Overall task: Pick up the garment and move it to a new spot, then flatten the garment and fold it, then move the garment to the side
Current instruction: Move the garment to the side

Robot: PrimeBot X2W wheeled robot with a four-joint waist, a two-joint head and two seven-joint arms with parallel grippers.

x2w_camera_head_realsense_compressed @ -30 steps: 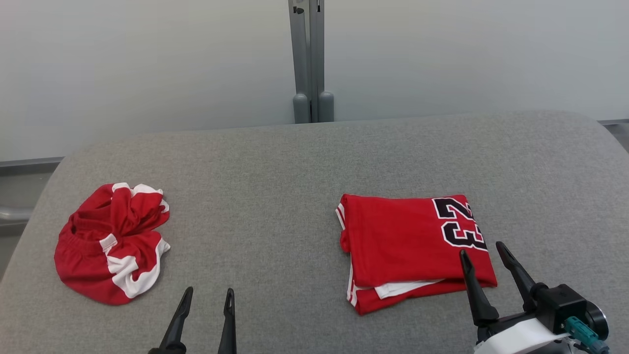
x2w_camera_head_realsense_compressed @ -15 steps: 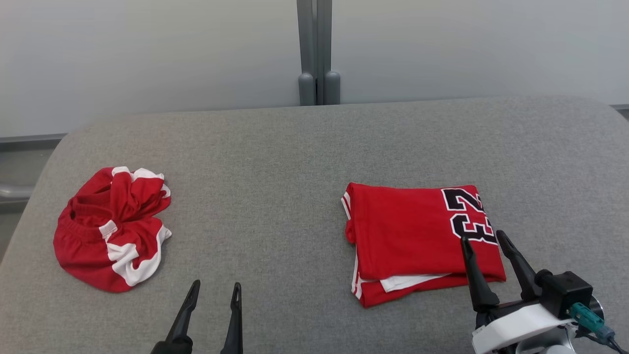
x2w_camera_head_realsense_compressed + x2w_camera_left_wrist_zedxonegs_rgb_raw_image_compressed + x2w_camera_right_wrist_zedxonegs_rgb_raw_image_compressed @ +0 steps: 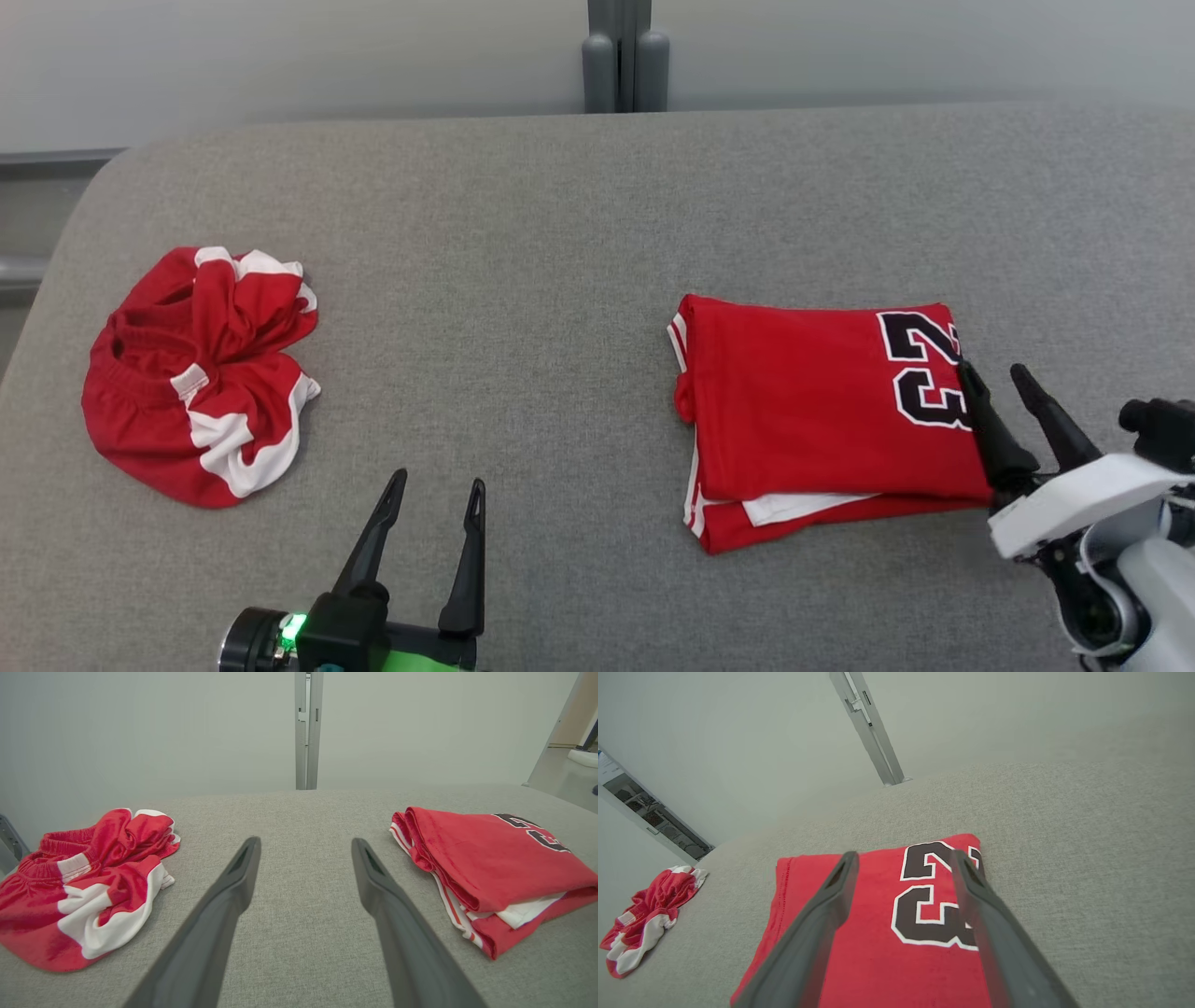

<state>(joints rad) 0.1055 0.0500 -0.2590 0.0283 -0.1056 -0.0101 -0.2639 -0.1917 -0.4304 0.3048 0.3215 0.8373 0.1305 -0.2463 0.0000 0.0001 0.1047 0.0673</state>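
A crumpled red-and-white garment (image 3: pixel 196 369) (image 3: pixel 88 882) (image 3: pixel 649 914) lies in a heap on the left of the grey table (image 3: pixel 560 233). On the right lies a folded red jersey (image 3: pixel 812 411) (image 3: pixel 490 863) (image 3: pixel 878 924) with a black number 23. My left gripper (image 3: pixel 439 479) (image 3: pixel 304 841) stands open over bare table between the two, nearer the front edge, holding nothing. My right gripper (image 3: pixel 990 369) (image 3: pixel 904 854) is open at the jersey's right edge, its fingers framing the number, with nothing between them.
The padded grey table has rounded far corners and drops off at the left beside the crumpled heap. A grey metal post (image 3: pixel 625 56) stands behind the far edge against a pale wall. Bare table stretches between the two garments.
The whole picture has slid upward as the head camera tipped down. Against the jersey, my right gripper has moved right and farther, to its right edge. Both grippers have stayed open.
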